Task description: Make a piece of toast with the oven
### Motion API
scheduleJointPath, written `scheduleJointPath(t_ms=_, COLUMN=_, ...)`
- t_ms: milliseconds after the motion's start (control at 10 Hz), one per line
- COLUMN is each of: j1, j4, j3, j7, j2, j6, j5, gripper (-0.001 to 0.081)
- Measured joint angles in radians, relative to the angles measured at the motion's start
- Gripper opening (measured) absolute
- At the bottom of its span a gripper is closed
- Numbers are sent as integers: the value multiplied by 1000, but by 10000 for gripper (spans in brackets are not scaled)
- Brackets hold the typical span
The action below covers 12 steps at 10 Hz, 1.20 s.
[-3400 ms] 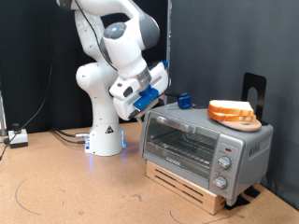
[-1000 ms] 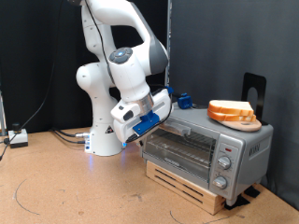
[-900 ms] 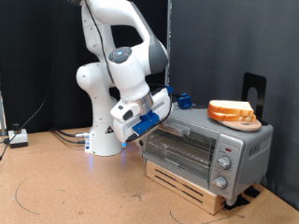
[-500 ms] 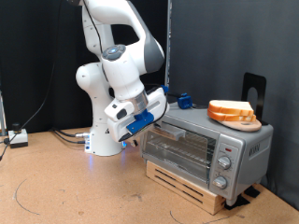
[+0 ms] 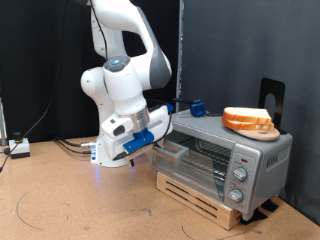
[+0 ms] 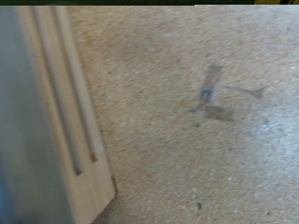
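Note:
The silver oven (image 5: 240,160) stands on a wooden base (image 5: 200,202) at the exterior view's right. Its glass door (image 5: 180,156) is tilted partly open, with the top edge swung out towards the exterior view's left. My gripper (image 5: 153,142) is at the door's top edge, by the handle; a dark fingertip shows below the hand. Two stacked bread slices, the piece of toast (image 5: 247,120) among them, lie on the oven's roof. The wrist view shows no fingers, only a blurred grey surface and a pale wooden edge (image 6: 75,121) over the brown table (image 6: 187,112).
A small blue object (image 5: 197,107) sits on the oven's roof at the back. A black stand (image 5: 272,98) rises behind the toast. My white arm base (image 5: 112,150) is to the left of the oven. Cables and a small box (image 5: 18,148) lie at the far left.
My hand has moved down and to the exterior view's left from the oven's top front edge. The oven door has swung from shut to partly open with it. The bread has not moved.

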<state>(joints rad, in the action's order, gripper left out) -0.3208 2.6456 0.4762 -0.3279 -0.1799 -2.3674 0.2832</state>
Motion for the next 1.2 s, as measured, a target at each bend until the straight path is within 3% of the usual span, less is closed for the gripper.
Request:
scheduleJointPath(t_ms=300, j1=0, j4=-21, j3=2, j7=40, j2=54, j6=-15, j5=44, gripper=807)
scheduleJointPath(t_ms=700, j1=-3, j4=-60, j3=-1, j7=107, j2=70, j6=7, j5=134, gripper=807)
scheduleJointPath(t_ms=1200, j1=-2, j4=-82, j3=-2, j7=113, j2=70, j6=28, j5=137, gripper=807)
